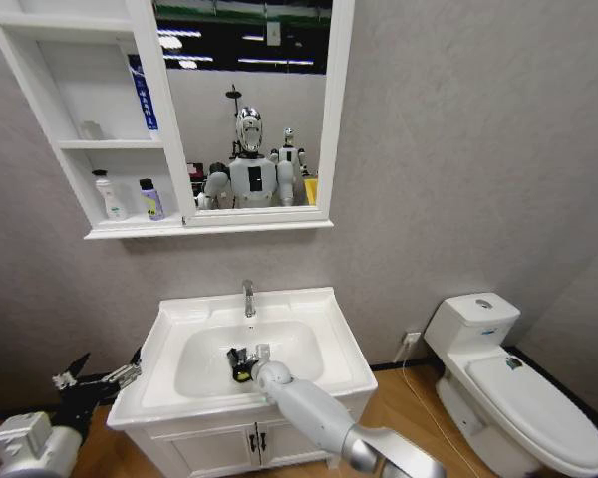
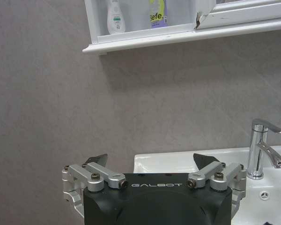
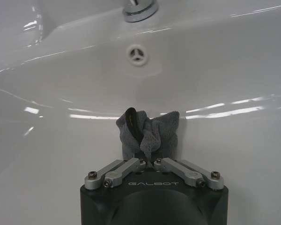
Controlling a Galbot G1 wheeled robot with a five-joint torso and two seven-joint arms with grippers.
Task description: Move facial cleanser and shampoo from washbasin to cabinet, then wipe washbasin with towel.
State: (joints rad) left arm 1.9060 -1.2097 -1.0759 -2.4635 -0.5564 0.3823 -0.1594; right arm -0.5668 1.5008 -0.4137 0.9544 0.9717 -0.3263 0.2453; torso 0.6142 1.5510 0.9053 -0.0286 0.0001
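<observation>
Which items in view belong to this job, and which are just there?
Job: washbasin; towel, held in the bowl by the right gripper; cabinet with two bottles shelved; left gripper, open beside the basin.
Bystanders: toilet; tap.

White-grey rounded arms, black end effector (image 3: 150, 161) housings marked GALBOT, silver screw-fastened linkages, dark fingertips (image 2: 96, 159)

My right hand (image 3: 151, 161) sits inside the washbasin (image 1: 324, 309) bowl, pinching the towel (image 3: 150, 133), which rests on the bowl floor. Beyond it lies the overflow hole (image 3: 137, 53), then the tap (image 1: 248, 297). My left hand (image 1: 98, 378) hangs beside the basin's left edge. The cabinet (image 1: 120, 224) hangs above, two bottles (image 1: 110, 195) on its lowest shelf.
</observation>
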